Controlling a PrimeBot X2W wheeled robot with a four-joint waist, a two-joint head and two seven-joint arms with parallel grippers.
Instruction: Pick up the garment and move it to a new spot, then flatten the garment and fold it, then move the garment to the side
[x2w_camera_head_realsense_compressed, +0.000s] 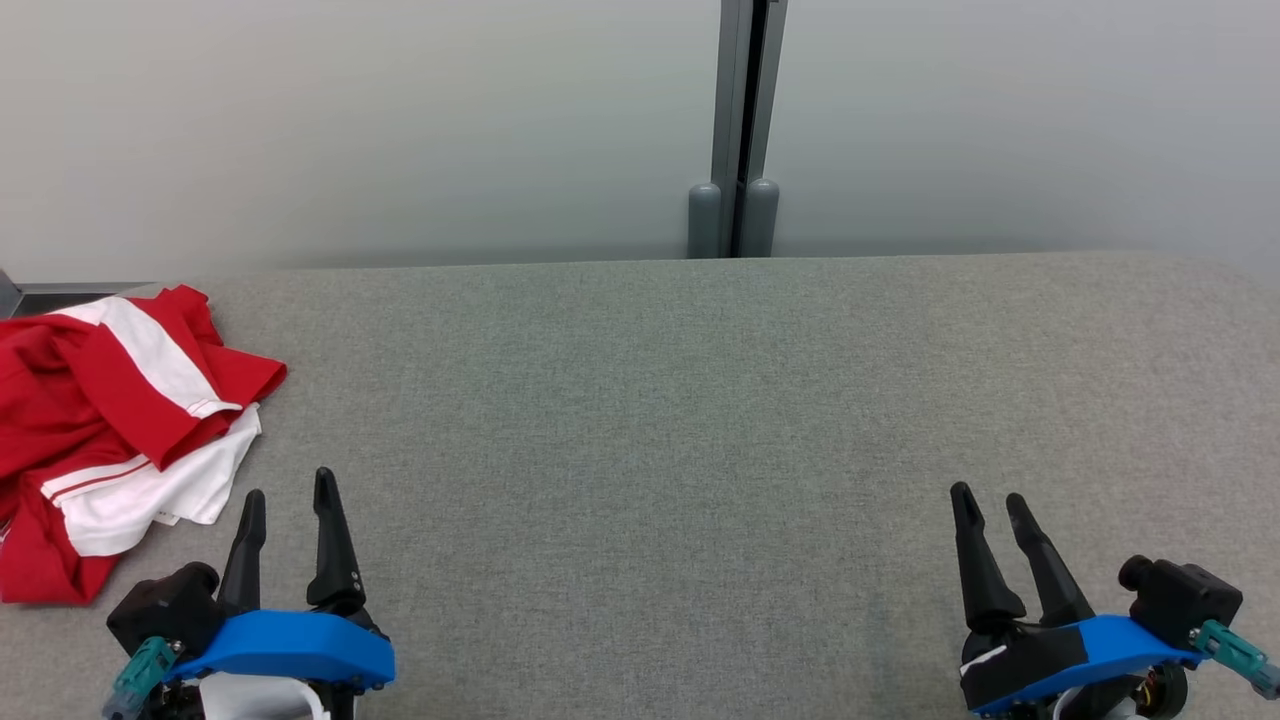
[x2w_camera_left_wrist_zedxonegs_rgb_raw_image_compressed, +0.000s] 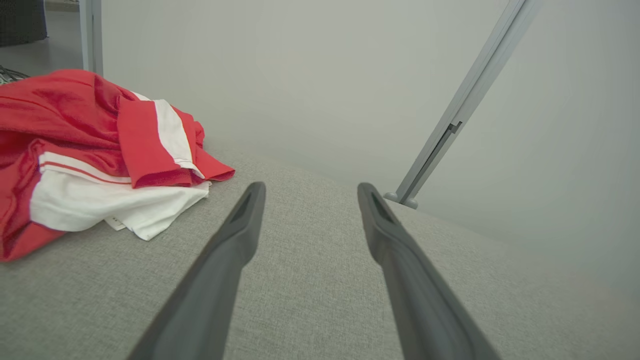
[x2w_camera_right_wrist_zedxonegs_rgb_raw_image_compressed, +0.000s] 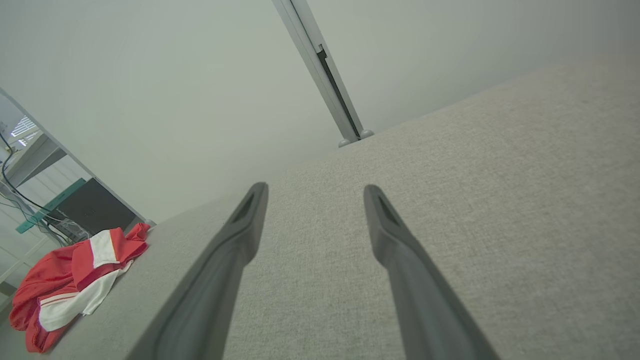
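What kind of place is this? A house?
Probably a lab or office, not a house: plain partition panels joined by a metal post, a grey fabric-covered table, and a desk and dark box beyond.

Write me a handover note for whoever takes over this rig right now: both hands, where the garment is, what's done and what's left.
Left hand: open and empty, at the near left, close beside the garment but not touching it.
Right hand: open and empty, at the near right over bare surface, far from the garment.
Red-and-white garment: a crumpled heap at the left end of the grey fabric surface.
Done: nothing yet, judging by how it lies.
Left: pick it up, move it to a new spot, flatten it, fold it, move it aside.
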